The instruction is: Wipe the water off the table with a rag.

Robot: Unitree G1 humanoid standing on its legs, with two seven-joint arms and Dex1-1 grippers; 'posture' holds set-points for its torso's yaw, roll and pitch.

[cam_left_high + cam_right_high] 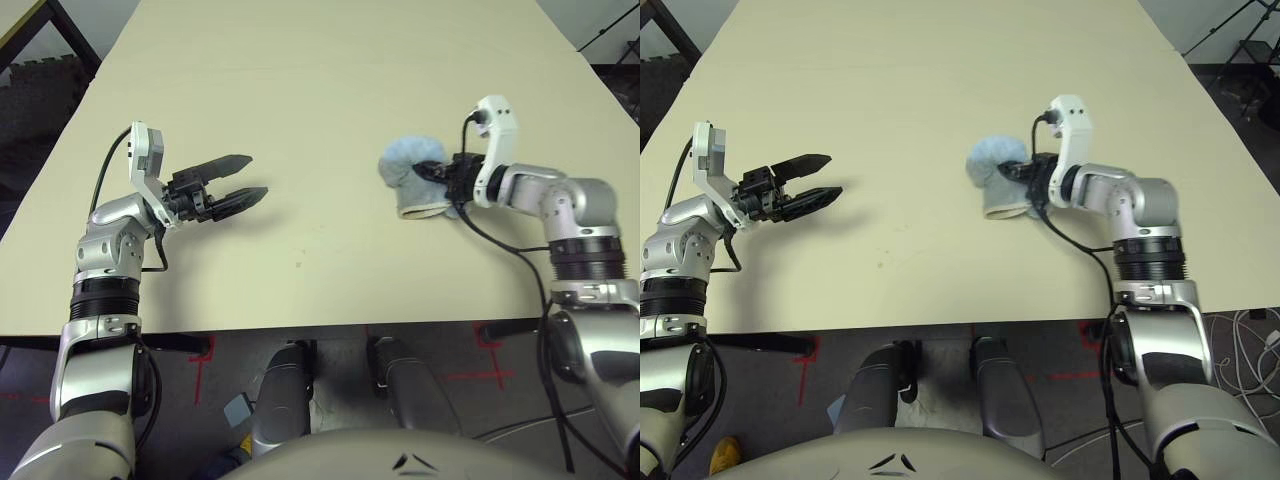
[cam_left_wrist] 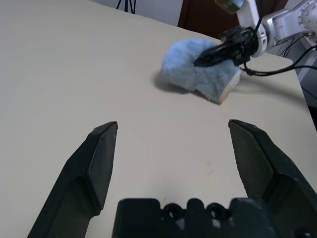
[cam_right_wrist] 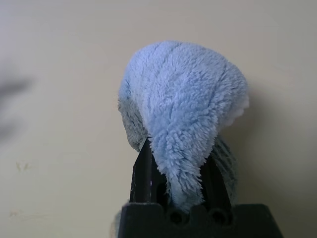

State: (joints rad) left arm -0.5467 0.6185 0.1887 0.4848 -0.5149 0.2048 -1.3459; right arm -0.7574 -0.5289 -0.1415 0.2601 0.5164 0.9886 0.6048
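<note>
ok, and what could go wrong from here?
The rag is bunched in the right gripper, so only part of it may meet the table and the wipe could leave streaks. The faint drops lie off to the rag's left, nearer the robot; a short stroke might miss them. The left gripper hangs open near the drops and could get in the way.

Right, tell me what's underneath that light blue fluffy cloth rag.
The light blue fluffy cloth rag is over the smooth cream table. The black two-fingered right gripper pinches it. Whether any water lies beneath can't be seen; the cloth covers that spot.
</note>
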